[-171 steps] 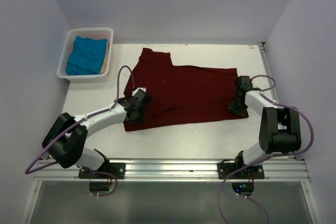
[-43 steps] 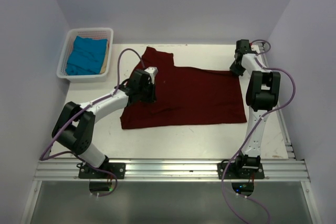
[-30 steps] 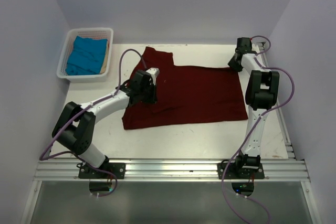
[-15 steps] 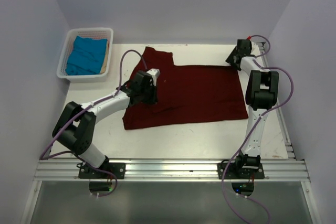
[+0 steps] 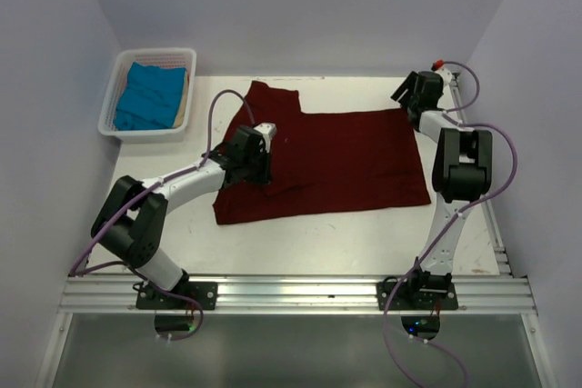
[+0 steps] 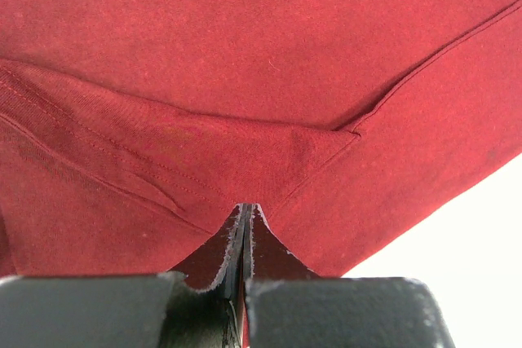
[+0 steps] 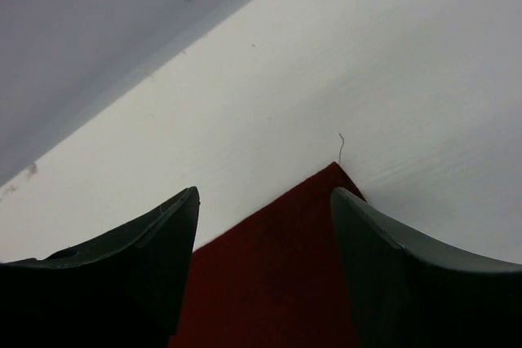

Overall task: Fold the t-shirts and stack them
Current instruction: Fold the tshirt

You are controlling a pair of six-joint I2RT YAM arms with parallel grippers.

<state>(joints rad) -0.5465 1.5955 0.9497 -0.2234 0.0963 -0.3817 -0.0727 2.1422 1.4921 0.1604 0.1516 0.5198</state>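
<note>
— While the left gripper sits nearer than the basket and off to its right, what has it got?
— Its jaws are pressed together on nothing, above the maroon t-shirt, which lies spread on the table right of the basket.
— And the right gripper?
— Level with the basket, far to its right, jaws wide and empty over the shirt's far corner.
— How will it handle?
— Soft, light and limp, I'd judge; take hems or corners, both ends together. The teal t-shirt lies inside the basket.
</note>
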